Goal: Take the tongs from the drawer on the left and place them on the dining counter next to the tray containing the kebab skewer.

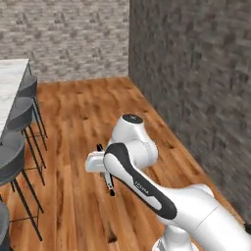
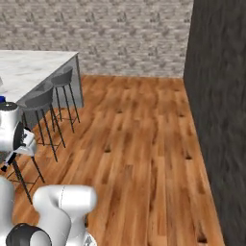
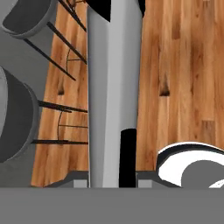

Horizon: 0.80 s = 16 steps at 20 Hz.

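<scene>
My gripper (image 3: pixel 113 177) is shut on the tongs (image 3: pixel 111 87), a long silver-grey strip with black ends that runs up the hand view from between the fingertips. In the left base view the gripper (image 1: pixel 104 169) hangs above the wooden floor, and the tongs (image 1: pixel 109 182) slant down from it to a black tip. The white marble dining counter (image 1: pixel 10 83) (image 2: pixel 29 72) stands to the left. A sliver of the blue tray (image 2: pixel 2 99) shows at the counter's left edge. The kebab skewer and the drawer are out of view.
Grey bar stools (image 1: pixel 22 115) (image 2: pixel 45 98) on thin black legs line the counter's near side. A dark brick wall (image 1: pixel 196 88) stands on the right and a pale brick wall (image 2: pixel 129 33) at the back. Wooden floor (image 2: pixel 144 144) lies between them.
</scene>
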### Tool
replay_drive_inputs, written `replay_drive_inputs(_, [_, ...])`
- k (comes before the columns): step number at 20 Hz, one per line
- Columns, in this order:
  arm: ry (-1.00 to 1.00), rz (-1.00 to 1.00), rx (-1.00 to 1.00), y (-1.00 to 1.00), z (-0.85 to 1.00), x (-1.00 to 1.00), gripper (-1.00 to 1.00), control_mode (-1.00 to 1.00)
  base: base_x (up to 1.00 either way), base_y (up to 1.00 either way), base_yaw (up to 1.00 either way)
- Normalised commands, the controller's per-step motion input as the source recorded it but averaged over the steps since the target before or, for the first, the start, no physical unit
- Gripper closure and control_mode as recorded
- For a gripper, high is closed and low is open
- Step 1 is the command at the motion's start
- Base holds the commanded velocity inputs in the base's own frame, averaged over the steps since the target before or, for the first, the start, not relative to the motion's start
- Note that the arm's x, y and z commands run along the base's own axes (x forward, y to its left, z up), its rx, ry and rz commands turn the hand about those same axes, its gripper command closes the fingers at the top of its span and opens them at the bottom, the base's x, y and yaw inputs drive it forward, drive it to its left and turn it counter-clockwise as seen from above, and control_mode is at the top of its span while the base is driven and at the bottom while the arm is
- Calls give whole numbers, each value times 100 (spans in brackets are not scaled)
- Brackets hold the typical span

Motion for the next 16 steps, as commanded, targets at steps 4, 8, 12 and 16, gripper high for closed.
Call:
replay_drive_inputs(4, [0, 0, 0, 0, 0, 0, 100, 100, 100, 0, 57])
replay_drive_inputs(8, [0, 0, 0, 0, 0, 0, 100, 100, 100, -1, 58])
replay_drive_inputs(12, [0, 0, 0, 0, 0, 0, 100, 100, 100, -5, 60])
replay_drive_inputs(16, [0, 0, 0, 0, 0, 0, 100, 100, 94, -2, 71])
